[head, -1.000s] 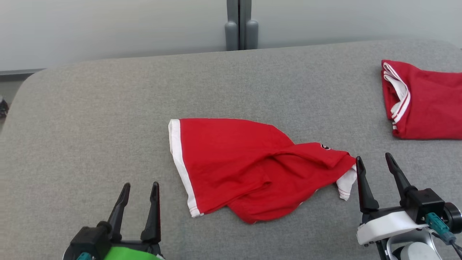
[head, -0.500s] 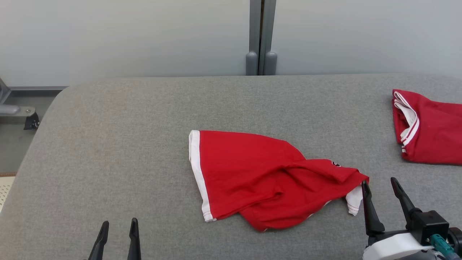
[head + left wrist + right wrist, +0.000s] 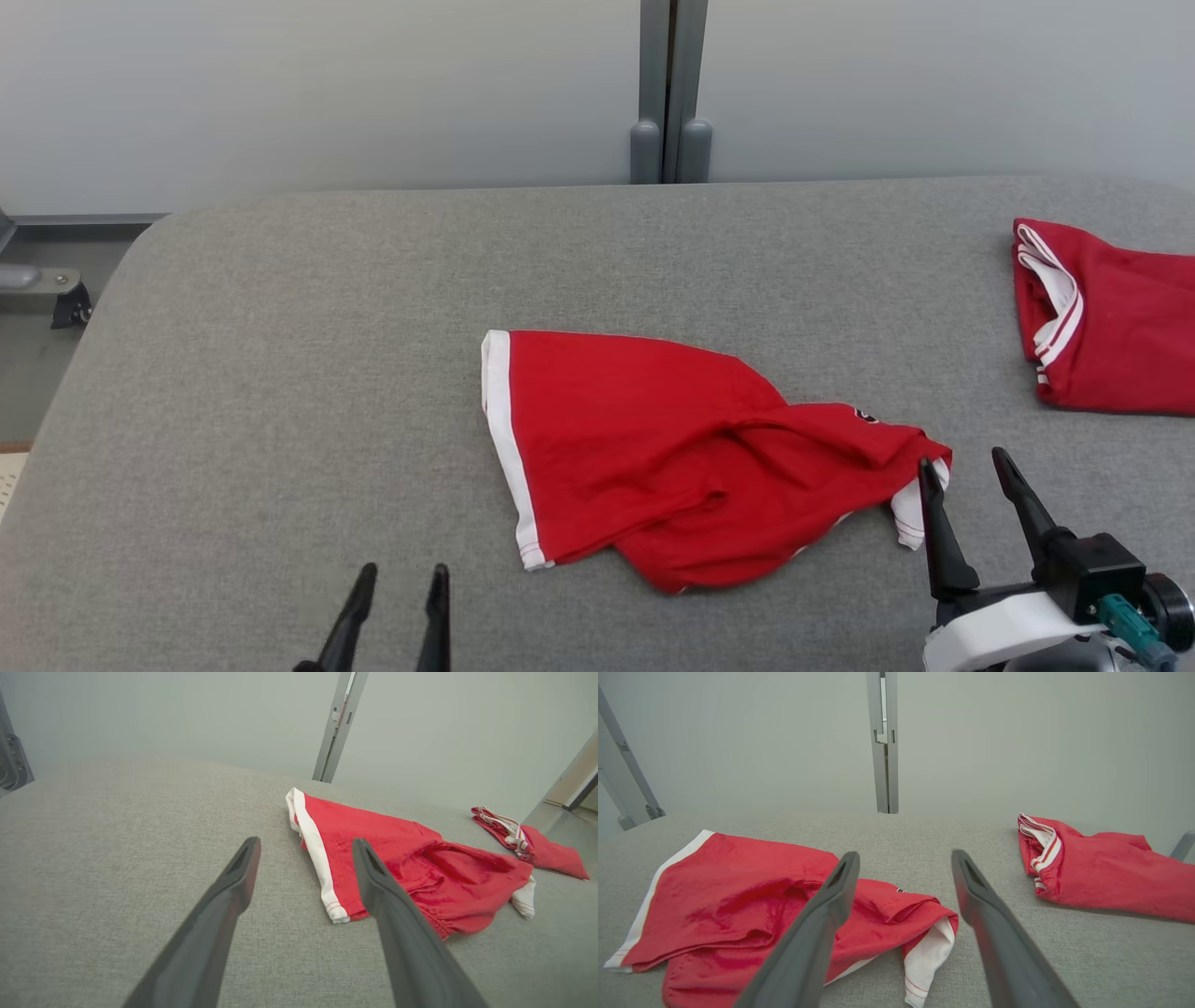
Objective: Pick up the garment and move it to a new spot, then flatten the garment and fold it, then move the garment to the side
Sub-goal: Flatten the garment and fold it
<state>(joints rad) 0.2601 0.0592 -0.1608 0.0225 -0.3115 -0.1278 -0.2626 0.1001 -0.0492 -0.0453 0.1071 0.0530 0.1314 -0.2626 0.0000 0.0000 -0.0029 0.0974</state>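
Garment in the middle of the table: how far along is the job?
Done: nothing visible yet; the garment lies crumpled, not flattened or folded, on the table. In hand: both grippers are open and empty; the right gripper sits by its white-trimmed end, the left gripper apart from it. Left: pick up, move, flatten, fold, set aside. A second red garment lies at the far right.

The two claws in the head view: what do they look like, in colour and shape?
Each claw has two long, dark fingers that narrow to a point. The right claw sits on a black block, with a white shell below it and a teal plug at the side. The left claw has the same fingers; its base lies beyond the picture's edge.
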